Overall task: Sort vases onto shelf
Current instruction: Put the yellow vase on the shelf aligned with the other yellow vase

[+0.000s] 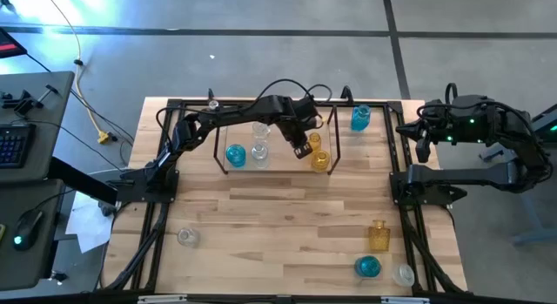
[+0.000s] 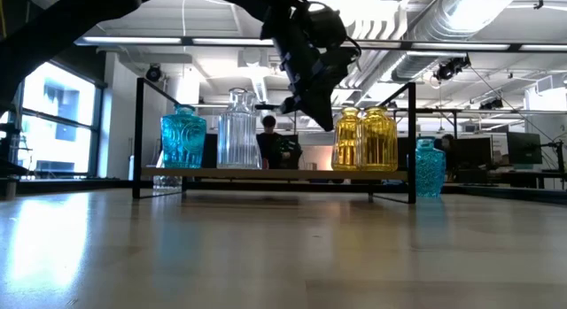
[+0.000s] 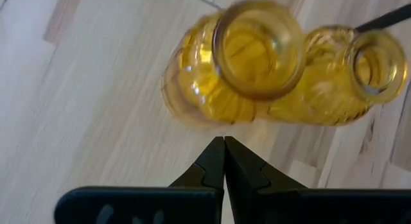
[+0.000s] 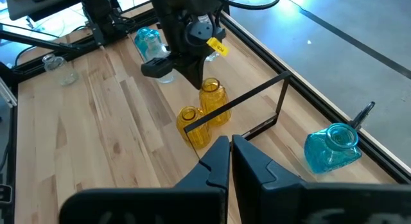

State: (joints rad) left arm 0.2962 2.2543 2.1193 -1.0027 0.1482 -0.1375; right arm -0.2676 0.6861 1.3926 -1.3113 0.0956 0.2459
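The shelf (image 1: 277, 169) has open floor between the clear vases (image 1: 259, 151) on its left and the two amber vases (image 1: 318, 158) on its right, though the left end effector (image 1: 304, 150) hangs closed above that gap. The tabletop's (image 1: 278, 226) middle is bare.

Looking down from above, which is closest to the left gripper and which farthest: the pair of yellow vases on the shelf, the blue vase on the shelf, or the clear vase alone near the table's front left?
From the left gripper:
1. Pair of yellow vases, right beside it, at the shelf's right end.
2. Blue vase on the shelf, at the left end.
3. Lone clear vase, off the shelf, front left of the table.
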